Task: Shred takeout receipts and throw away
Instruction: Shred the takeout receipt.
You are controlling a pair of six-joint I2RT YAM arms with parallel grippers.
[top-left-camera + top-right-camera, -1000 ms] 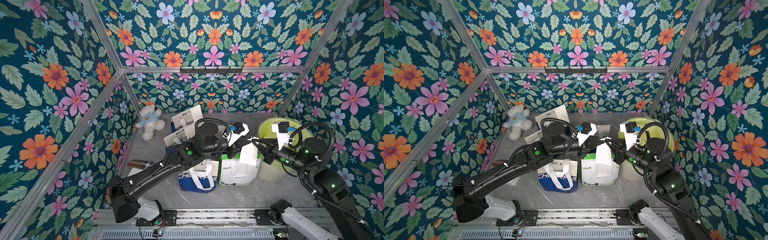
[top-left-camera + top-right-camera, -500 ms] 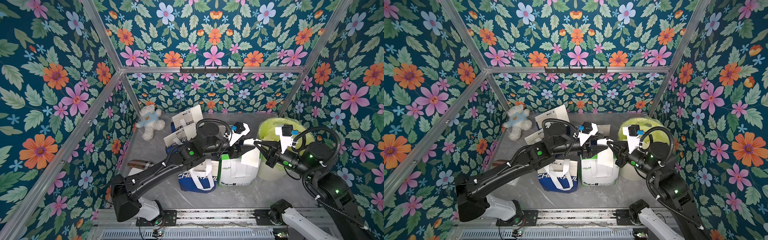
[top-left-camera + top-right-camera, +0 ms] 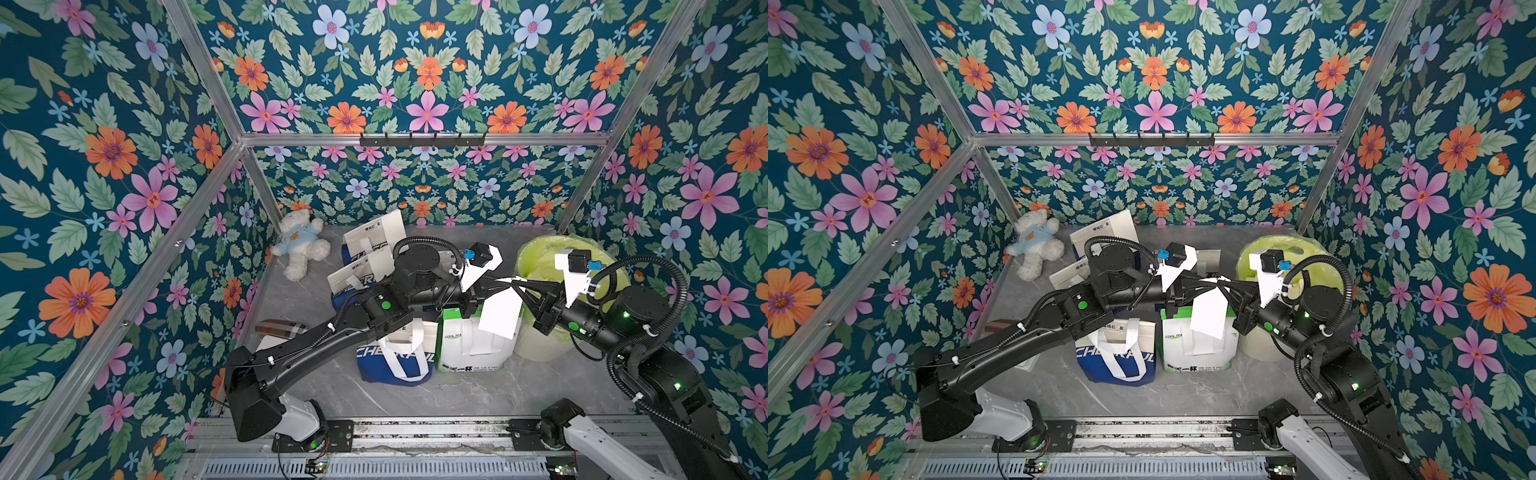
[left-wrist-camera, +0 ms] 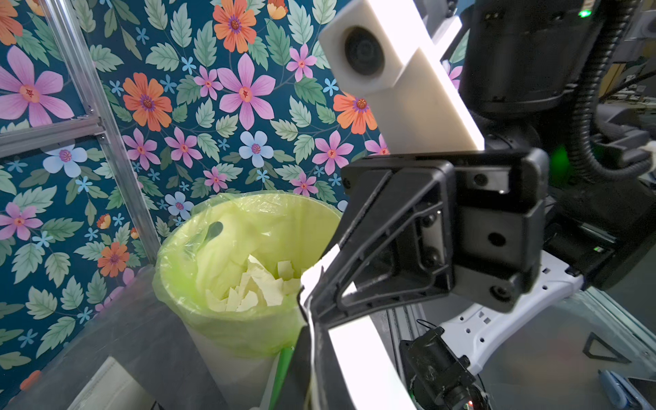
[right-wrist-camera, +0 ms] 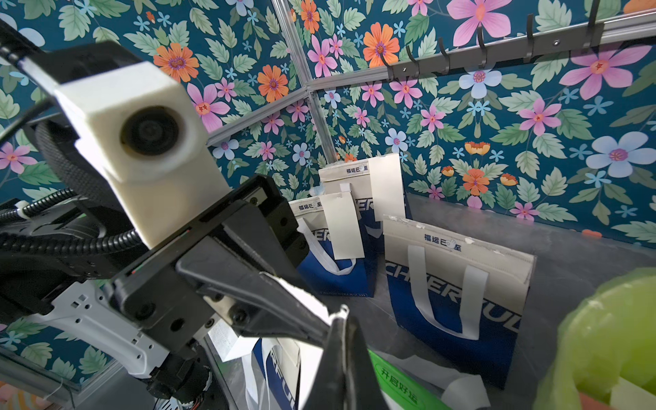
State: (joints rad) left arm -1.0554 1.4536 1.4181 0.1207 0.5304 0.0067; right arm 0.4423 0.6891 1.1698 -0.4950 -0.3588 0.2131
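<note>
Over the white-and-green bag (image 3: 469, 349), left jaws and right jaws meet tip almost against tip. Each is closed on the top edge of one takeout receipt (image 3: 500, 312). The white slip hangs free below the jaws in front of the bag, as both top views show (image 3: 1209, 313).

The lined bin (image 3: 540, 345), with torn scraps (image 4: 255, 287) inside, stands just beyond the right jaws and not under the paper. A second receipt (image 5: 342, 225) and a third receipt (image 5: 387, 188) hang on the blue bags (image 5: 454, 284), well behind the left jaws.

The likely trouble is that thin paper pulled flat may slide out of one pinch instead of tearing. Any piece let go here would probably drop into the bag or onto the worktop (image 3: 415, 399), missing the bin. With the tips this close, a twist could also knock one against the other.
</note>
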